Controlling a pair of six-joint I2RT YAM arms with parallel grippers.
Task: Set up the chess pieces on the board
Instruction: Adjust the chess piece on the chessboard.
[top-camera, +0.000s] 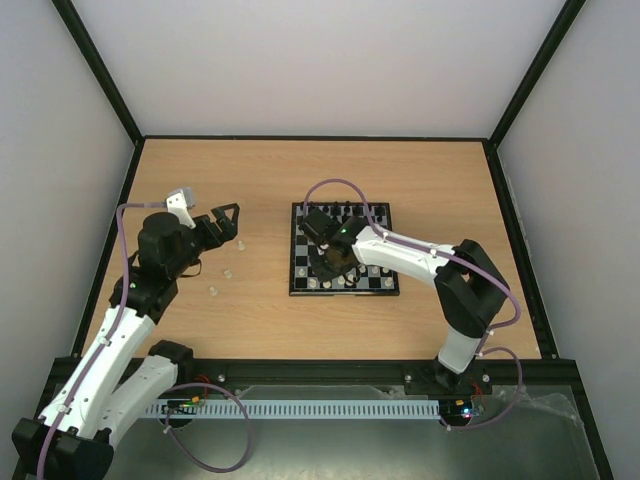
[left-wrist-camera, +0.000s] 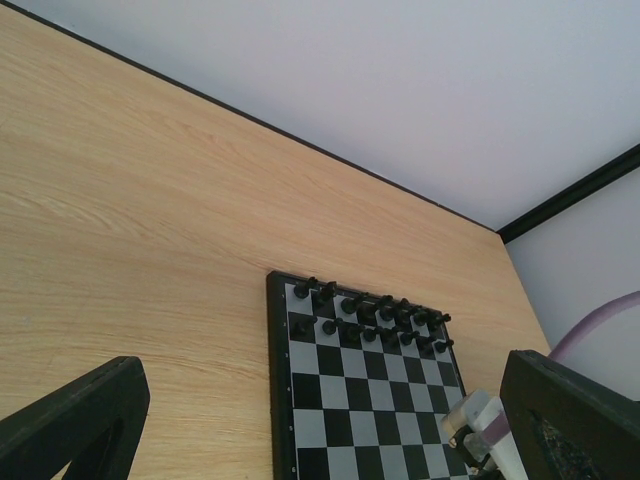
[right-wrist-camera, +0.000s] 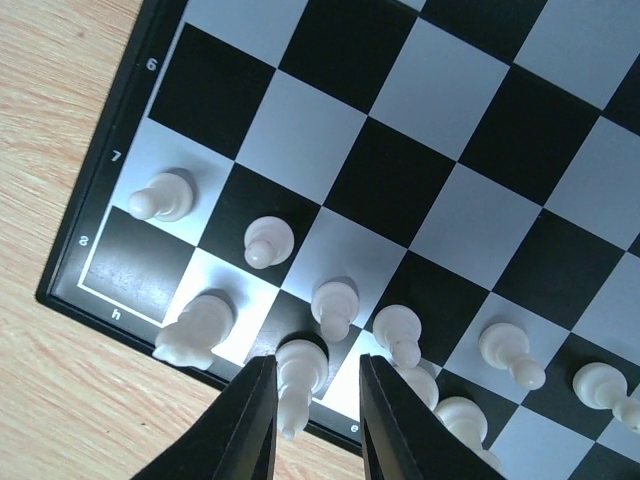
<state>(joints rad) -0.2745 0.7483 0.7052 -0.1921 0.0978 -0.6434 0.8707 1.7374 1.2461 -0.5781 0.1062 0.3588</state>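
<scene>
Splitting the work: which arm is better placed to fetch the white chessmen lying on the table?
Left: its jaws stand open near the loose chessmen; the right jaws straddle a white piece on the board.

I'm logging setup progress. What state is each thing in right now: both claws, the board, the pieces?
Left claw: open, empty, above the table.
Right claw: fingers narrowly apart around a white piece in the board's edge row; grip unclear.
Board: flat, partly set.
Black pieces: upright, two far rows.
White pieces on board: several upright, corner square bare.
Loose white pieces: three on the table.
</scene>
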